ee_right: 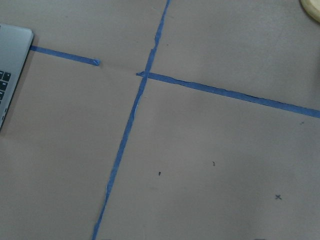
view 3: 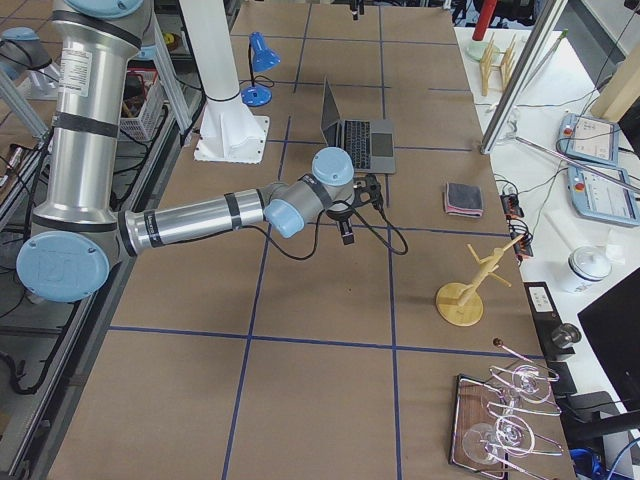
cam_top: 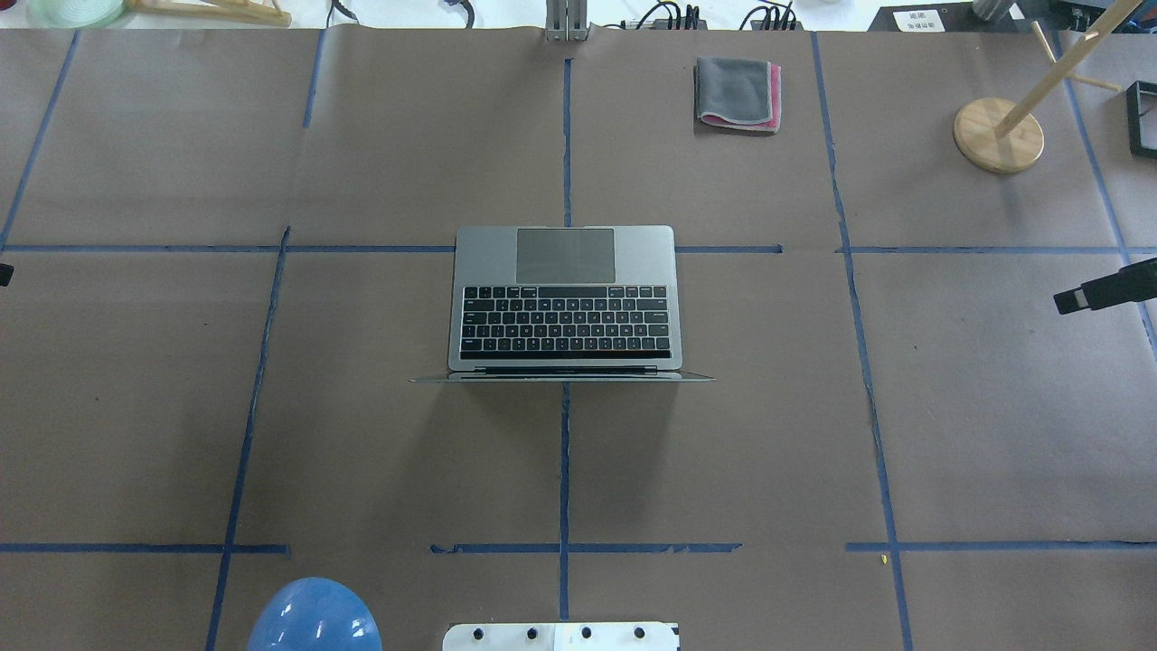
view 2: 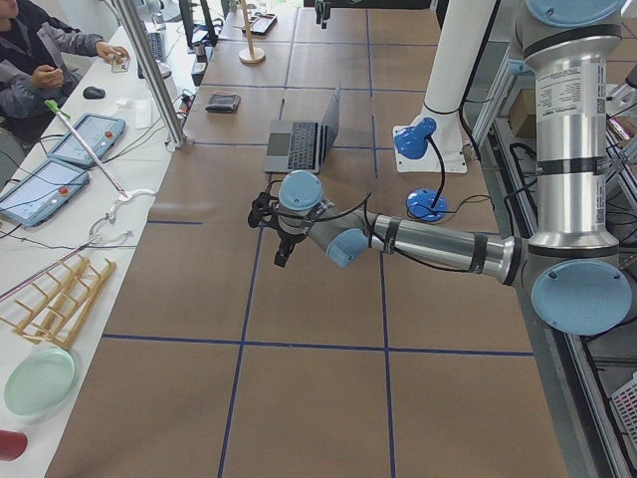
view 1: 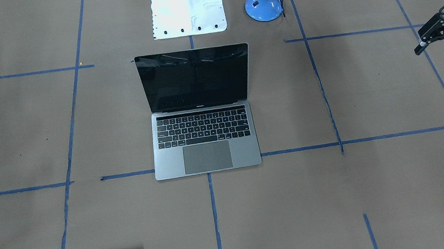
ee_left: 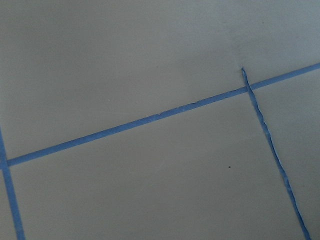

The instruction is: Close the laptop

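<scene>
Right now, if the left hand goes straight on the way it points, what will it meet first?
Probably the table, near a blue tape line. The left hand points downward, and the laptop lies well aside.

Even, bright lighting; soft shadows
</scene>
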{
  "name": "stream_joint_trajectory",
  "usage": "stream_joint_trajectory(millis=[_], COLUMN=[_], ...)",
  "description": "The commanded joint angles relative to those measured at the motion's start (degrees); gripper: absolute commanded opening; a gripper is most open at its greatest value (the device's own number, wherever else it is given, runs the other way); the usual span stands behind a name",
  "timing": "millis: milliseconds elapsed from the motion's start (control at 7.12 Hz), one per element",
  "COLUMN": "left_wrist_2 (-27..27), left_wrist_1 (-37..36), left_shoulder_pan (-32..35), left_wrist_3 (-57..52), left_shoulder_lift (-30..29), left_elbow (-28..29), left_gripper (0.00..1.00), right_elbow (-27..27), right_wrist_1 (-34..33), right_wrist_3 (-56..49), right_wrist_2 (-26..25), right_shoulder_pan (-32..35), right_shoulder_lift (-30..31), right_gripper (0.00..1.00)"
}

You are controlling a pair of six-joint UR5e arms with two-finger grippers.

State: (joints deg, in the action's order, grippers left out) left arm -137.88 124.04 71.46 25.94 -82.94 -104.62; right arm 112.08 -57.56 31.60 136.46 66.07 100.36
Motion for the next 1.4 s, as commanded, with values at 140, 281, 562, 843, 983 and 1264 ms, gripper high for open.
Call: stream_joint_trajectory(millis=[140,281,562,843,983,1264], left_wrist_2=[5.32,7.77,13.14,21.28,27.69,35.12], left_wrist_1=[10.38,14.78,19.9,20.71,20.71,20.45], left_shoulder_pan=[-7.45,-11.04,-18.17,-27.98,-34.39,-42.34], left_wrist_3=[13.9,20.14,30.62,37.32,38.13,40.33], left_shoulder_lift=[0.41,0.42,0.33,0.33,-0.02,-3.34], left_elbow=[0.03,-0.15,-2.07,-6.98,-8.31,-9.03], left_gripper=[1.0,1.0,1.0,1.0,0.99,0.98], right_elbow=[-0.1,-0.1,-0.02,0.16,1.2,4.1], right_wrist_1=[17.79,21.22,29.92,35.73,36.72,36.73], right_wrist_3=[19.59,24.51,34.1,36.33,38.34,39.06], right_wrist_2=[-6.55,-9.43,-21.79,-30.77,-36.64,-51.32], right_shoulder_pan=[-9.28,-13.99,-26.64,-36.5,-41.93,-52.32], right_shoulder_lift=[1.15,1.15,1.15,2.38,2.38,1.86], right_gripper=[0.96,0.94,0.93,0.92,0.92,0.88])
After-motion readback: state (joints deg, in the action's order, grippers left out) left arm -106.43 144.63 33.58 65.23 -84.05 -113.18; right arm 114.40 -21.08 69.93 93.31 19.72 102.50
